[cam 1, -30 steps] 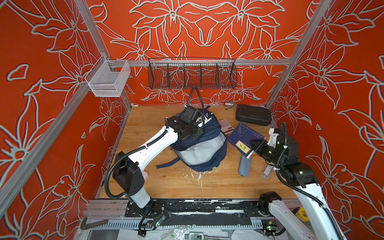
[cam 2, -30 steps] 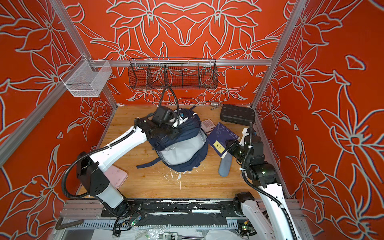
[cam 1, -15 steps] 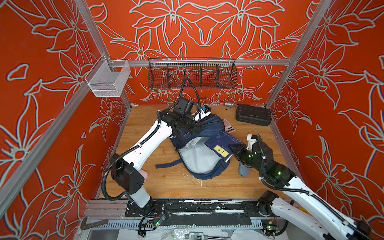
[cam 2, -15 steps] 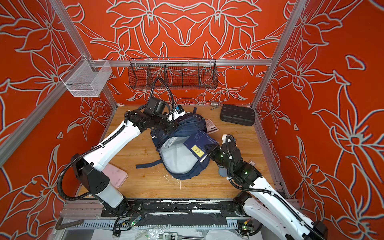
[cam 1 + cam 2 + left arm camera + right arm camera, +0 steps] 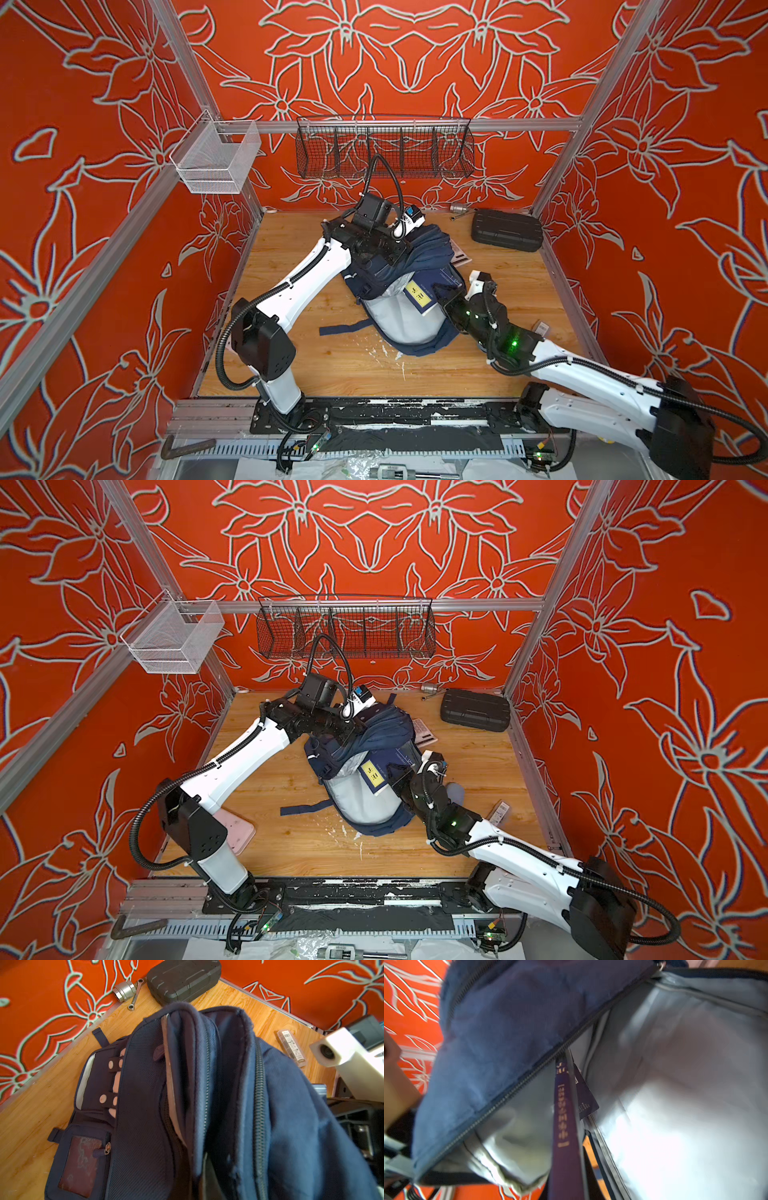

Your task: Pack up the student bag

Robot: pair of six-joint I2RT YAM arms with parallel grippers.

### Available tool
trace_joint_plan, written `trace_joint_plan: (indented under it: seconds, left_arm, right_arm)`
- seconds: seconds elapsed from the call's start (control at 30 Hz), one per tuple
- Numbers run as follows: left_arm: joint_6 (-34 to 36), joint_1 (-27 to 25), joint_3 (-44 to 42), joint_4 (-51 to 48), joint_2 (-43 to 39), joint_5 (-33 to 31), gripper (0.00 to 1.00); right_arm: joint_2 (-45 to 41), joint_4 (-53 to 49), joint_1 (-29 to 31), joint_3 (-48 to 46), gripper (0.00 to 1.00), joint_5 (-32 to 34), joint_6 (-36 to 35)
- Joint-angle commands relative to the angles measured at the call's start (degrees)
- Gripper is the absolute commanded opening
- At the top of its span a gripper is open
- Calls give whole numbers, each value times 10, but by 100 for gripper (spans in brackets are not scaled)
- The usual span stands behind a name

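In a top view, the student bag (image 5: 430, 247) is lying open, near the black case (image 5: 507, 230). The left gripper (image 5: 402, 254) is pinching the bag's upper flap tight, holding it raised. The right gripper (image 5: 441, 292), closed, is apparently clamping a dark book (image 5: 419, 296) and poking it into the grey-lined mouth.

Matt cloth student bag (image 5: 428, 249), wooden table (image 5: 332, 374)
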Motion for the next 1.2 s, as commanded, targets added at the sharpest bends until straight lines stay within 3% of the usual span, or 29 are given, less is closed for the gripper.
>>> trace_joint_plan:
  seconds: [0.0, 0.17, 0.2, 0.37, 0.47, 0.5, 0.53, 0.73, 0.93, 1.03, 1.1, 1.17]
  left_arm:
    - [-17, -3, 13, 87, -16, 37, 0]
    - [-32, -5, 10, 94, -9, 30, 0]
    - [-32, -5, 7, 97, -9, 30, 0]
    - [-33, -4, 3, 94, -8, 23, 0]
    - [-32, -4, -1, 91, -9, 17, 0]
    - [-31, -4, -2, 90, -8, 15, 0]
    - [-30, -4, -1, 89, -8, 14, 0]
    - [-24, -4, -5, 87, 1, 6, 0]
    - [-7, -3, -3, 79, 21, 5, 0]
    - [11, -4, -11, 75, 30, 27, 0]
    - [10, -4, -25, 82, 27, 27, 41]
    - [14, -4, -51, 100, 13, 20, 65]
  right_arm:
    - [55, 137, 0, -19, 0, 55, 21]
    - [178, 304, 0, -18, 0, 85, -1]
    - [205, 332, 0, -15, 4, 88, -8]
    - [316, 450, 0, -3, 45, 88, -5]
    - [314, 430, 0, -14, 75, 86, 11]
    - [293, 385, 0, -15, 95, 85, 18]
    - [261, 314, -1, -11, 97, 83, 18]
    - [51, -103, -1, 29, 97, 92, -45]
    - [-133, -307, -8, 7, 97, 127, -101]
    - [-201, -402, -14, 31, 96, 159, -170]
    - [-233, -419, -28, 47, 94, 157, -243]
    - [-240, -444, -43, 75, 90, 143, -306]
